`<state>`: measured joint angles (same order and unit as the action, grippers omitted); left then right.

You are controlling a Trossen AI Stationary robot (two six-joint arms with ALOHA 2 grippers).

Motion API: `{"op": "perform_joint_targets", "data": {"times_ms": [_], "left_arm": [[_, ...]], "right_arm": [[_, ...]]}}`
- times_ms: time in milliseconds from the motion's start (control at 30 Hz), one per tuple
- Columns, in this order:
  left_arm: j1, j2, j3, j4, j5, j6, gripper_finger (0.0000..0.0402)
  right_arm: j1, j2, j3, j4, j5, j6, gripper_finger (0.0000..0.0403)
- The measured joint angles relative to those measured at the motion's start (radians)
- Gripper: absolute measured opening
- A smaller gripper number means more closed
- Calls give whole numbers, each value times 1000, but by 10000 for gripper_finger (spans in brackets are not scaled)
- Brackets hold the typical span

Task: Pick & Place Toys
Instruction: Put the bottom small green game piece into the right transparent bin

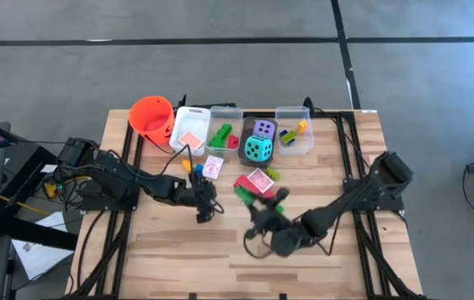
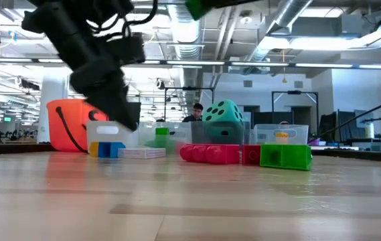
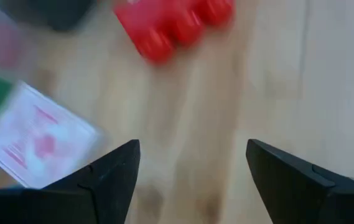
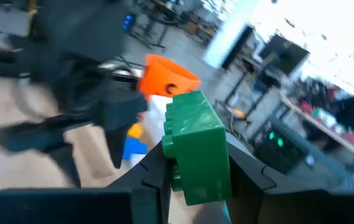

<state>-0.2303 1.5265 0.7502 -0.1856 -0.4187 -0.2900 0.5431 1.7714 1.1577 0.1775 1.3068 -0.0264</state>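
Toys lie spread on the wooden table (image 1: 178, 250). Nearest the front edge, the right gripper (image 1: 280, 198) is clamped on a green brick (image 4: 196, 146), lifted above the table. Beside it, the left gripper (image 1: 207, 208) stands with fingers apart, grasping nothing. Farther from that edge lie a red brick (image 2: 210, 153) and a pink-white card (image 1: 213, 167). Farthest, the teal die (image 1: 258, 149) sits in a dark tray (image 1: 249, 127), with the orange bucket (image 1: 152, 118) alongside.

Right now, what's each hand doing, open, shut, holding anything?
Left hand: open, holding nothing, above the table.
Right hand: shut on a green brick, lifted off the table.
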Motion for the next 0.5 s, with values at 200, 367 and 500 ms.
{"op": "perform_joint_targets", "data": {"times_ms": [200,367,500], "left_arm": [[46,0,0,160,-60,74,285],[69,0,0,153,-62,76,285],[75,0,0,149,-61,76,285]], "right_arm": [[-138,-139,-1,-456,-62,378,100],[-288,-203,-2,-936,-156,741,100],[-391,-215,-2,-1198,-157,911,100]]}}
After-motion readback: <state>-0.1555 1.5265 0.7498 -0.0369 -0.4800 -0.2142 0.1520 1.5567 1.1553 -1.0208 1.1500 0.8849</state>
